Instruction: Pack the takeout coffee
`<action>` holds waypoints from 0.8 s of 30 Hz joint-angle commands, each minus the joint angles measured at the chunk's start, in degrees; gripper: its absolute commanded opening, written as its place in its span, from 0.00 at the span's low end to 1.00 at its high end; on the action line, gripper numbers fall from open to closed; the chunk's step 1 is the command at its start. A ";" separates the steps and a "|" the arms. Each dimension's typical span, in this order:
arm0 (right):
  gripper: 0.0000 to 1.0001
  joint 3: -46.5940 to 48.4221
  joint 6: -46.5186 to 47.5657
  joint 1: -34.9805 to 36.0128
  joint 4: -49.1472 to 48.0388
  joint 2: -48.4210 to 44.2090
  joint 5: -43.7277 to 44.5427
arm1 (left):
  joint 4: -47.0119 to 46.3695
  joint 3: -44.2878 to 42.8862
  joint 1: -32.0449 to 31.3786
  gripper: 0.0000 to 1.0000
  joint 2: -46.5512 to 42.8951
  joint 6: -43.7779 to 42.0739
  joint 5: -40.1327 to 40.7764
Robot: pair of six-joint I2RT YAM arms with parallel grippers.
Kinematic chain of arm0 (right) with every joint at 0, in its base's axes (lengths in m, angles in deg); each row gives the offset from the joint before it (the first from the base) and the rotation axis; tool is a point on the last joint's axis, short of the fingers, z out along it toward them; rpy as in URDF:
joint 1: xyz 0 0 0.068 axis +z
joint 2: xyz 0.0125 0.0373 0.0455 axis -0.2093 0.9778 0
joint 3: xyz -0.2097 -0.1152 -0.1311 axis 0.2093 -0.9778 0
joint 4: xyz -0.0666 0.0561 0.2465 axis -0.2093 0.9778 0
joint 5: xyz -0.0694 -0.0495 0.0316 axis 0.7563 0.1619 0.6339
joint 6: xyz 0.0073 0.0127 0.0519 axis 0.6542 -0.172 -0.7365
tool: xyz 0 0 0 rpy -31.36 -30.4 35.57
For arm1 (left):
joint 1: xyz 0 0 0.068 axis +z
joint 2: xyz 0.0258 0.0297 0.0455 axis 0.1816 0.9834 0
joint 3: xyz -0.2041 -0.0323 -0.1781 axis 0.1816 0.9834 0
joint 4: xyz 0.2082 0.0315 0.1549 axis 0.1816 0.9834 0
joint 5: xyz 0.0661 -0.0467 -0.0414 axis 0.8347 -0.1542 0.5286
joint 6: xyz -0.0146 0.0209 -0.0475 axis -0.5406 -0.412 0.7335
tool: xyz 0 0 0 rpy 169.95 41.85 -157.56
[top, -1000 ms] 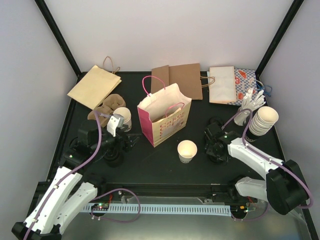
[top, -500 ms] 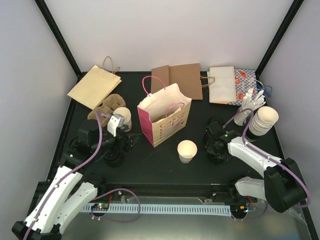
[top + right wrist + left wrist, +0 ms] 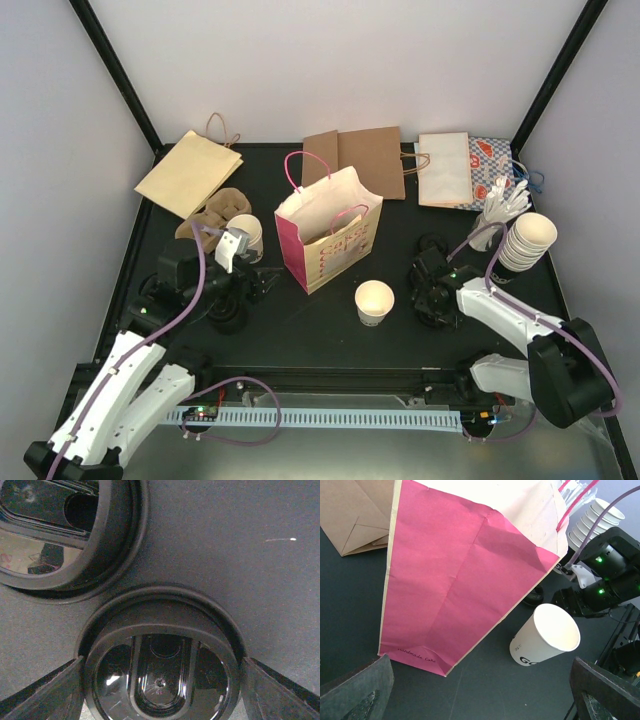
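Observation:
The takeout coffee cup (image 3: 374,301) stands upright and empty on the black table, just right of the upright pink-and-cream paper bag (image 3: 328,240). In the left wrist view the cup (image 3: 545,642) shows dark print low on its side, next to the bag (image 3: 460,575). My left gripper (image 3: 262,285) is open and empty, left of the bag; its fingertips (image 3: 355,690) spread wide. My right gripper (image 3: 432,303) is right of the cup, down on a black lid (image 3: 160,675), with a finger (image 3: 50,690) against each side of it.
A second black lid (image 3: 65,530) lies beside the gripped one. A tall stack of cream cups (image 3: 527,240) and white utensils (image 3: 505,200) stand at right. Flat paper bags (image 3: 365,158) lie along the back. Brown cup carriers (image 3: 215,210) and another cup (image 3: 245,232) sit at left.
My right gripper has shifted slightly over the lids. The left arm, the cup and the bag have not moved.

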 commanded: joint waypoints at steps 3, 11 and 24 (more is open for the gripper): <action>0.82 -1.29 -1.19 -0.47 -0.99 -0.61 -1.05 | -0.78 -0.22 0.01 0.99 0.31 -0.22 -1.25; 0.78 1.74 -0.52 -0.43 3.26 -2.67 0.04 | -0.76 -0.24 0.01 0.99 0.40 -0.21 -1.39; 0.77 16.05 8.21 1.22 14.52 -11.35 -3.11 | -1.21 -0.45 -0.23 0.99 1.93 1.25 -3.22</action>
